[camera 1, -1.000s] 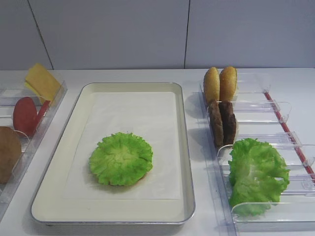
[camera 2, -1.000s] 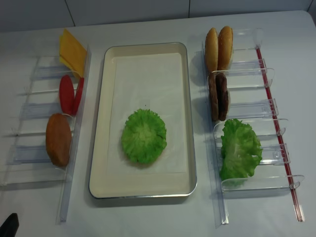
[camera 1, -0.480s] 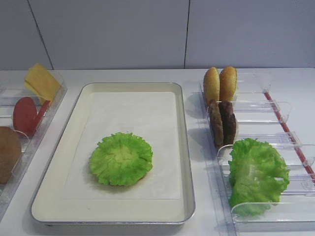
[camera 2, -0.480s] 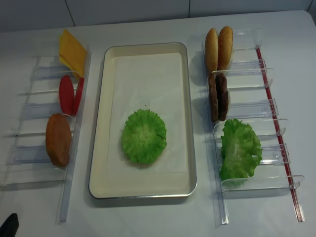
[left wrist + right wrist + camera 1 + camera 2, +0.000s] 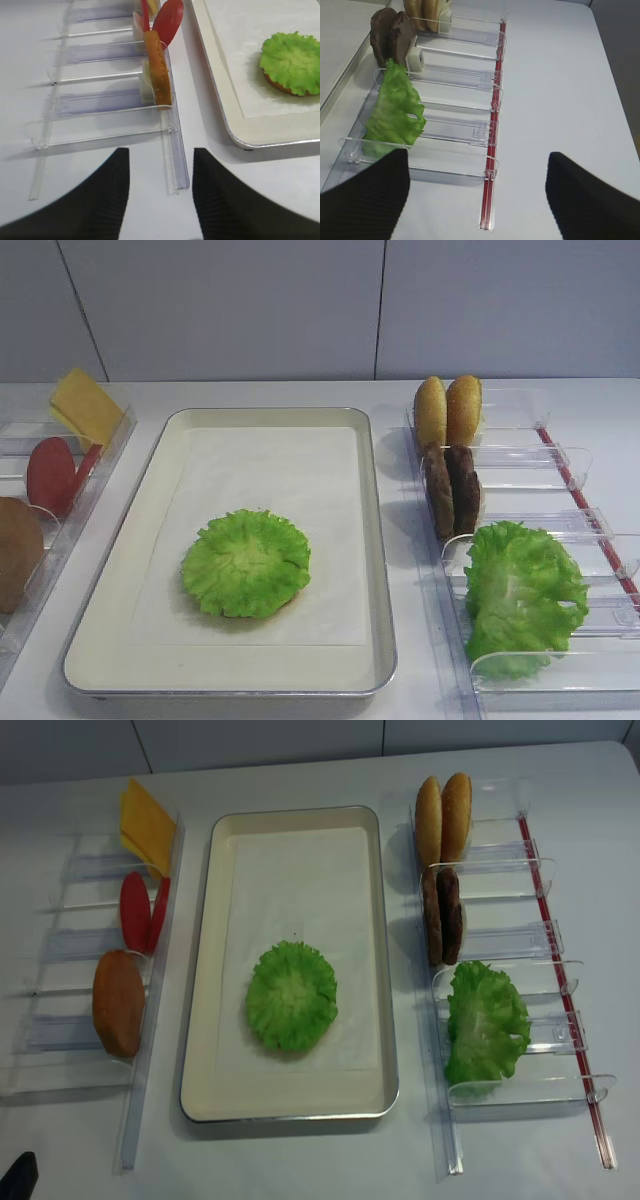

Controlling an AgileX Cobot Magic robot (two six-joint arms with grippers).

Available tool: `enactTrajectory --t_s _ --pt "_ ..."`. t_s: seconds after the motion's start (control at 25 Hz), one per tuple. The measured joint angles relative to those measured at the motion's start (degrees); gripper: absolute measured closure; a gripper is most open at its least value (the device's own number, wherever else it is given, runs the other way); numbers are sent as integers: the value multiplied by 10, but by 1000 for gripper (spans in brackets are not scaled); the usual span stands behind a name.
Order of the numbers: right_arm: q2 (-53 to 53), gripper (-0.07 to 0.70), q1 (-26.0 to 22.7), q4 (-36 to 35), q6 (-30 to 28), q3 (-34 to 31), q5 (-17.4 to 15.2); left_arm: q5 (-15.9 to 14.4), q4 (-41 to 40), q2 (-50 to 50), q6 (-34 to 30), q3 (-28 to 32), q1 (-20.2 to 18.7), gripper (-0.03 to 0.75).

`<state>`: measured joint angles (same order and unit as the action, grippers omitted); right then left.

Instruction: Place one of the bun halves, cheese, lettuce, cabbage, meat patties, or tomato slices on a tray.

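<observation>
Table (image 5: 320, 1160): white, carrying everything; both arms sit back at its near edge, all but out of the two high views.
Tray (image 5: 200, 1020): ahead of both end effectors, between the two racks, long axis running away from the arms; a lettuce leaf (image 5: 291, 996) lies flat on a bun half in its near part.
Right rack (image 5: 470, 132): ahead and to the left of the right end effector (image 5: 475, 192); its long axis runs away from that arm.
Left rack (image 5: 100, 100): ahead of the left end effector (image 5: 160, 192), just left of the tray.
Meat patties (image 5: 390, 32): two, upright on edge in the right rack, beyond the spare lettuce (image 5: 392, 112) and short of the bun halves (image 5: 443, 815); my guess for the next layer, and the right arm is plainly nearer.
Tomato slices (image 5: 167, 22): upright in the left rack, beyond the bun standing on edge (image 5: 157, 70); the left arm is nearer these.
Cheese (image 5: 147, 825): farthest slot of the left rack.
Right end effector: fingers spread wide, holding nothing.
Left end effector: fingers parted, nothing between them.
</observation>
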<state>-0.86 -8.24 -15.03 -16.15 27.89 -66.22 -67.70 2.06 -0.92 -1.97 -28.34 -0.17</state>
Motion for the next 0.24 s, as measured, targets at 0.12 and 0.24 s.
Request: enactTrajectory --t_s 0.12,0.24 --pt "0 69 0 0 0 0 0 0 0 0 0 0 0 430" --pt "0 69 0 0 0 0 0 0 0 0 0 0 0 430"
